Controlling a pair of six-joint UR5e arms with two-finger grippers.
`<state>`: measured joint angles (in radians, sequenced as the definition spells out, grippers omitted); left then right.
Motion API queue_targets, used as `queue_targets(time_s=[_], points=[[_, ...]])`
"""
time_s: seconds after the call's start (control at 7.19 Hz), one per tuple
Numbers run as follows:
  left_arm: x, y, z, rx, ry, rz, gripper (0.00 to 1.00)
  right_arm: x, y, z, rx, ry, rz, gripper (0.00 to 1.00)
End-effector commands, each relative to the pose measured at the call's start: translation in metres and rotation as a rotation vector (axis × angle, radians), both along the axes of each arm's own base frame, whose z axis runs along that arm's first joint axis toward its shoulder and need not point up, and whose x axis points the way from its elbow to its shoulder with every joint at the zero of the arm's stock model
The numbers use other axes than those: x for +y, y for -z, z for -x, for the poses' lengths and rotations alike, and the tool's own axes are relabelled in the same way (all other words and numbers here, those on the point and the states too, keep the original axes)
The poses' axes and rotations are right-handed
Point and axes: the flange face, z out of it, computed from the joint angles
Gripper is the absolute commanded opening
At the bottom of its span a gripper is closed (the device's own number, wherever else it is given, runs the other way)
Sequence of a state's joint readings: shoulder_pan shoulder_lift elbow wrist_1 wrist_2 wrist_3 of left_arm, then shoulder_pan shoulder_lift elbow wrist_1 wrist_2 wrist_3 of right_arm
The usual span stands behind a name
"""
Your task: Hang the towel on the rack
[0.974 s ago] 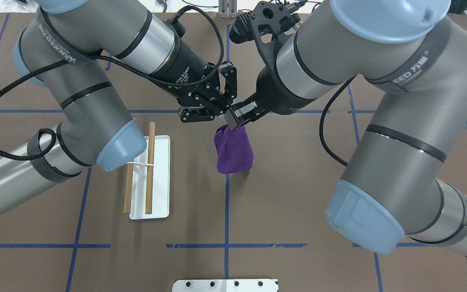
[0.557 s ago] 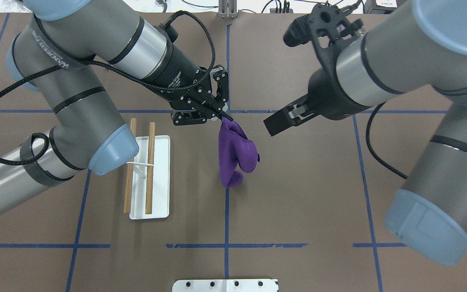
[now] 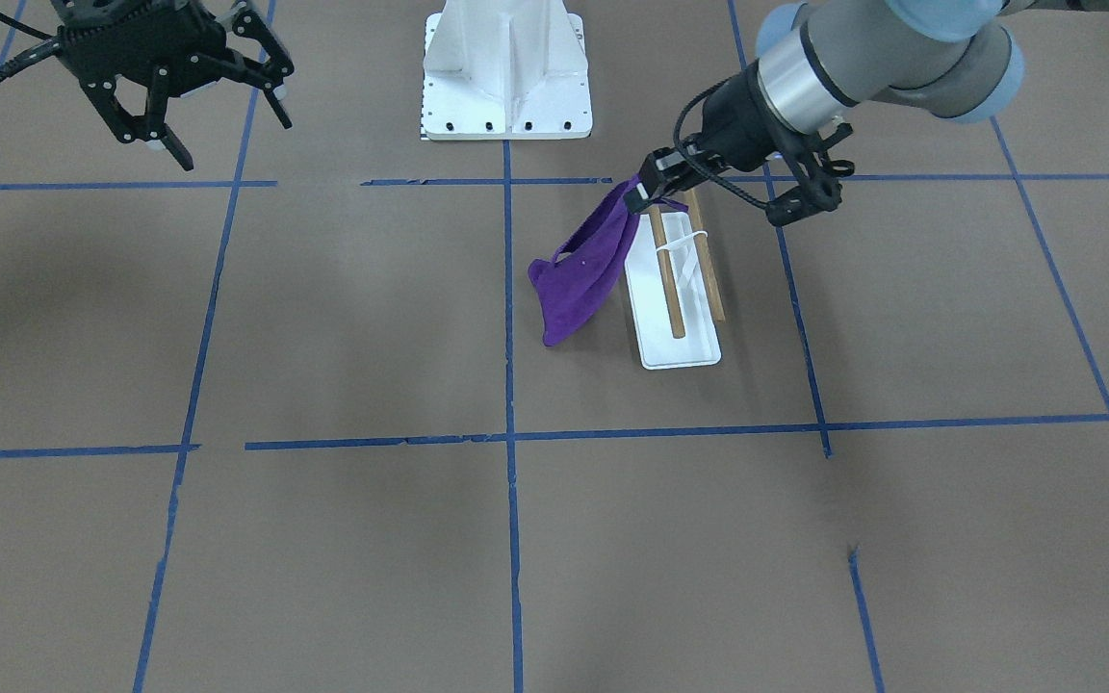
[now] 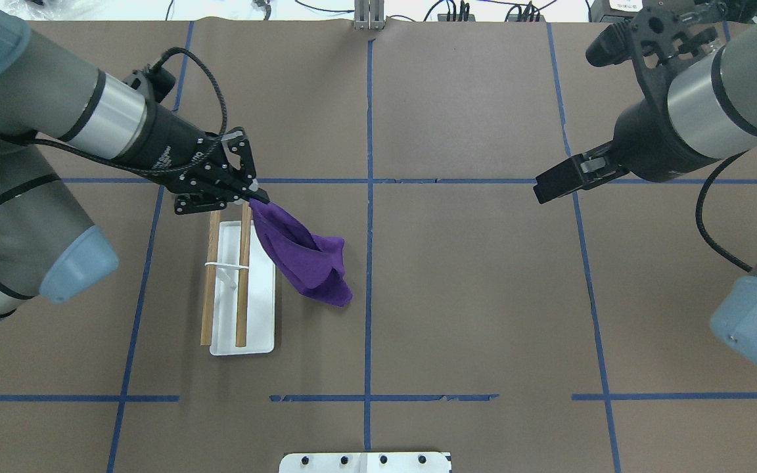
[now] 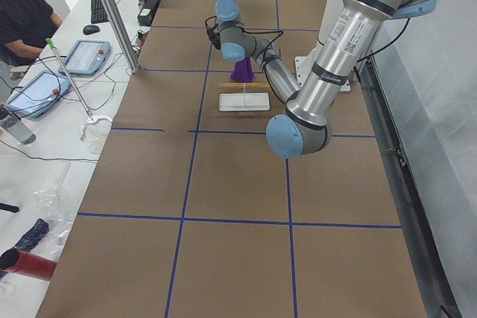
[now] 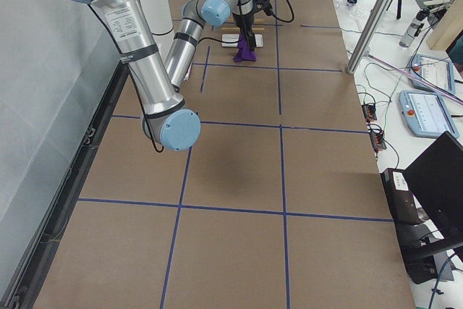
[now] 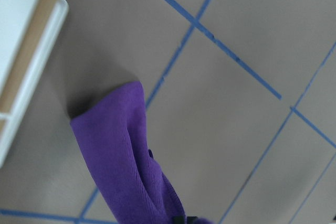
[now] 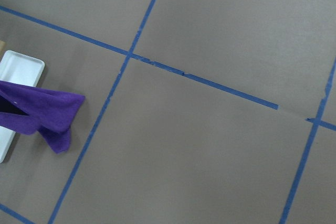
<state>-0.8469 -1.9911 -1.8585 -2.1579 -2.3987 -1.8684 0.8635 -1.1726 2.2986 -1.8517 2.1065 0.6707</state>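
Note:
My left gripper (image 4: 260,196) is shut on one corner of the purple towel (image 4: 306,261). It holds that corner above the far end of the rack's right-hand dowel (image 4: 243,276). The towel hangs slack and slants away from the rack (image 4: 257,332) toward the table's middle. In the front-facing view the left gripper (image 3: 635,195) pinches the towel (image 3: 585,272) beside the rack (image 3: 682,352). The left wrist view shows the towel (image 7: 123,166) and the rack's edge (image 7: 23,69). My right gripper (image 3: 225,130) is open, empty and far off; it also shows in the overhead view (image 4: 548,186).
A large white bolted pedestal (image 3: 506,82) stands at the robot's side of the table; its plate shows in the overhead view (image 4: 365,462). Blue tape lines cross the brown table. Operators' desks with tablets (image 5: 78,57) lie beyond the far edge.
The right gripper has let go of the towel, opened and drawn away to the right. The left gripper has carried the towel left from the table's middle to the rack's far end.

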Motion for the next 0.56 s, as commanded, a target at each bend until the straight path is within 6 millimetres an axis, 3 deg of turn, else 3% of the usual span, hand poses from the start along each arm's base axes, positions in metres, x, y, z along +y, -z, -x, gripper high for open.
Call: queue_targets(time_s=[0.0,0.28,0.42], points=[[0.012,-0.092,0.048,-0.068,0.022,-0.067,0.0,-0.021,-0.034,-0.019,0.055,-0.061,0.069,1.0],[0.03,-0.154,0.086,-0.083,0.054,-0.074,0.0,-0.027,-0.038,-0.024,0.062,-0.081,0.08,1.0],[0.038,-0.169,0.096,-0.078,0.059,-0.08,0.0,-0.028,-0.04,-0.023,0.066,-0.081,0.085,1.0]])
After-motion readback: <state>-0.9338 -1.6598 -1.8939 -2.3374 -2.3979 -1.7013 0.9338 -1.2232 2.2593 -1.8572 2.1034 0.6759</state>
